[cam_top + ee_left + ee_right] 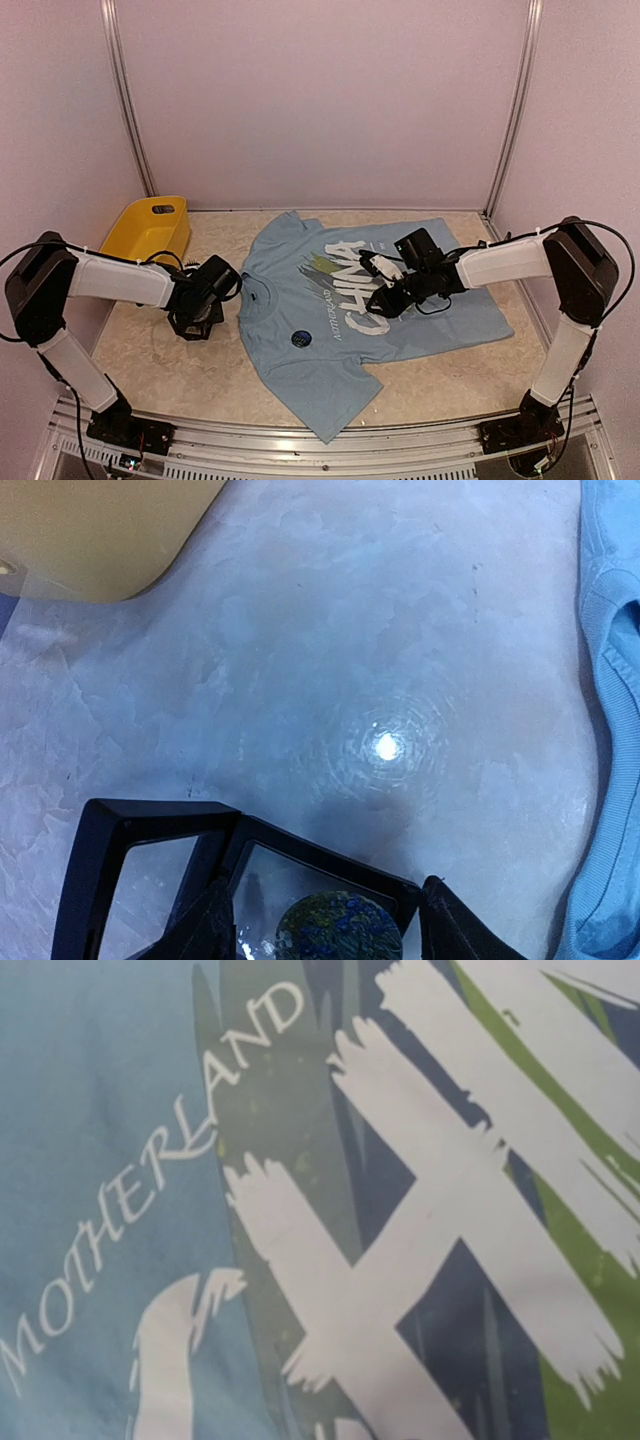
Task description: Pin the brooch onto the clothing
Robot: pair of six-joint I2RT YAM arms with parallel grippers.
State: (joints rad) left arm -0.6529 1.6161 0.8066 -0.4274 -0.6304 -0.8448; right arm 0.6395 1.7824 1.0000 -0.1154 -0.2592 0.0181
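The light blue T-shirt [400, 320] lies flat mid-table, its white "CHINA" print [355, 285] facing up. A small dark round disc [301, 339] sits on its chest. My left gripper [200, 305] is left of the collar and part open over a black-framed clear case [320, 855]. A round blue-green brooch [340, 932] shows inside the case, between my fingers [215, 930]. My right gripper [380, 285] hovers low over the print, jaws apart and empty. The right wrist view shows only the print [400, 1260] close up, with no fingers.
A yellow bin [150, 228] stands at the back left, and its corner shows in the left wrist view [100, 540]. The shirt's collar edge [610, 730] lies at the right of that view. White enclosure walls surround the marbled tabletop [150, 370].
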